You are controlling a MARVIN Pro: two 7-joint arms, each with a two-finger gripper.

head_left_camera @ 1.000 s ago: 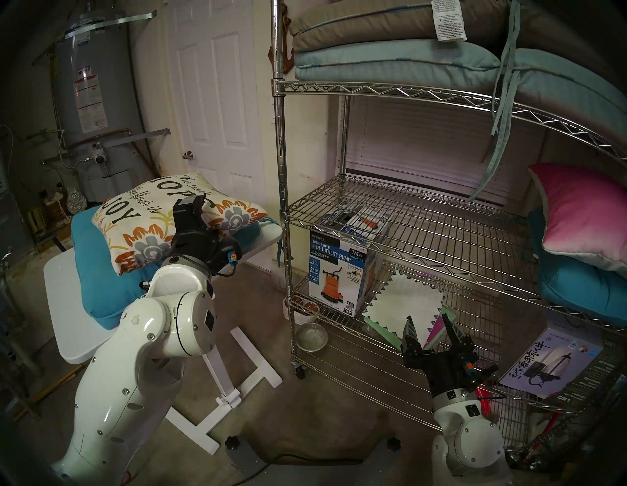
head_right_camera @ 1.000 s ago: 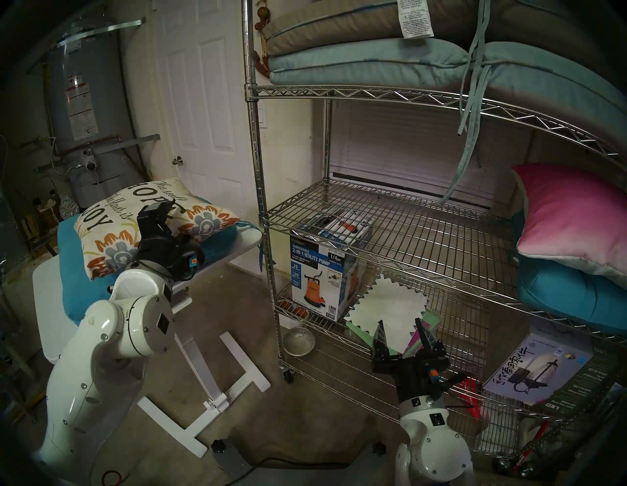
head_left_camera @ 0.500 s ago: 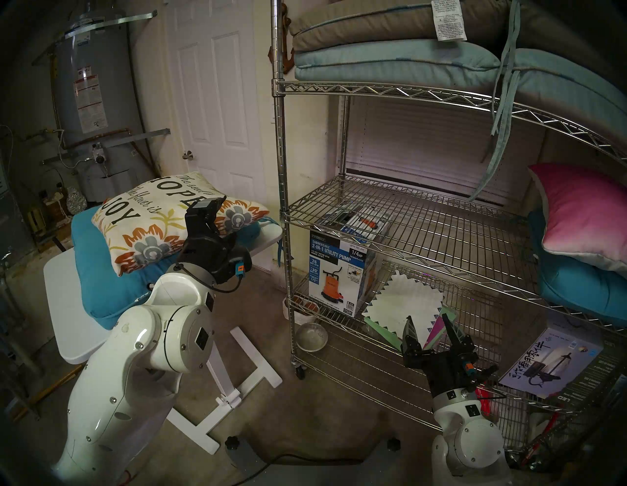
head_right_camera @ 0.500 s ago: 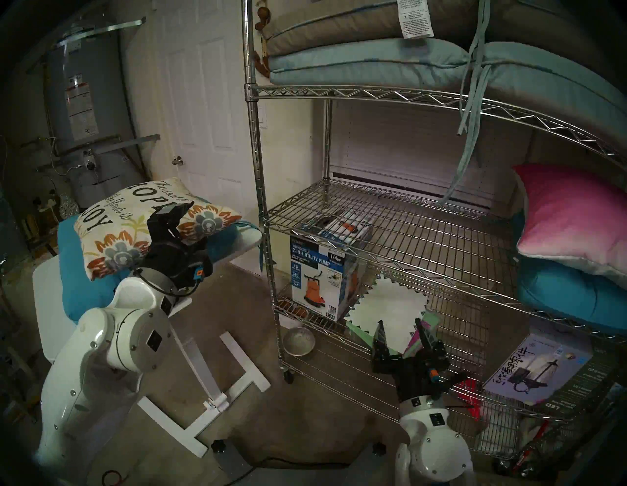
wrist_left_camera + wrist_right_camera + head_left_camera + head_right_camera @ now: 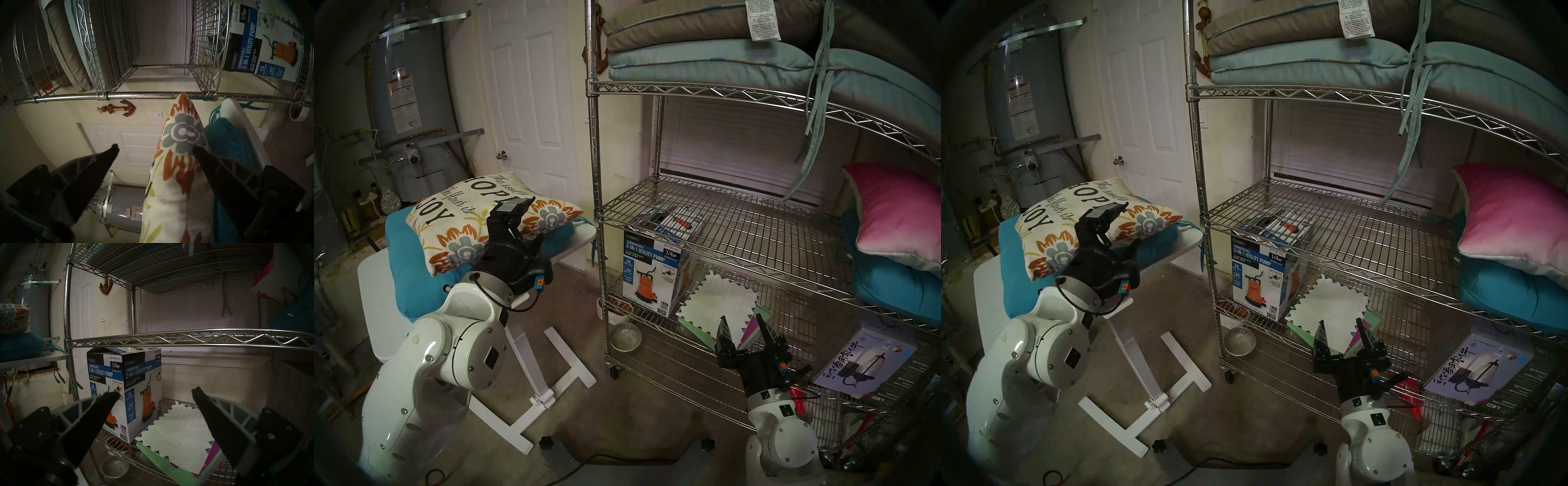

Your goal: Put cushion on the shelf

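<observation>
Head pair: high, looking down and forward over both arms, nearly identical; shelf (image 5: pixel 714 217) right, cushion (image 5: pixel 483 217) left, floor below. Left wrist: turned on its side, close against cushion (image 5: pixel 180 152), shelf pole (image 5: pixel 136 97) running across, door beyond. Right wrist: upright, low, facing into shelf (image 5: pixel 186 340), near pump box (image 5: pixel 125 392). Shared by all four: shelf, pump box, cushion.

I see glossy white arm shells with silver screws, and black grippers with grey-ribbed fingers (image 5: pixel 234 419), orange-blue connectors and thin black cables.
</observation>
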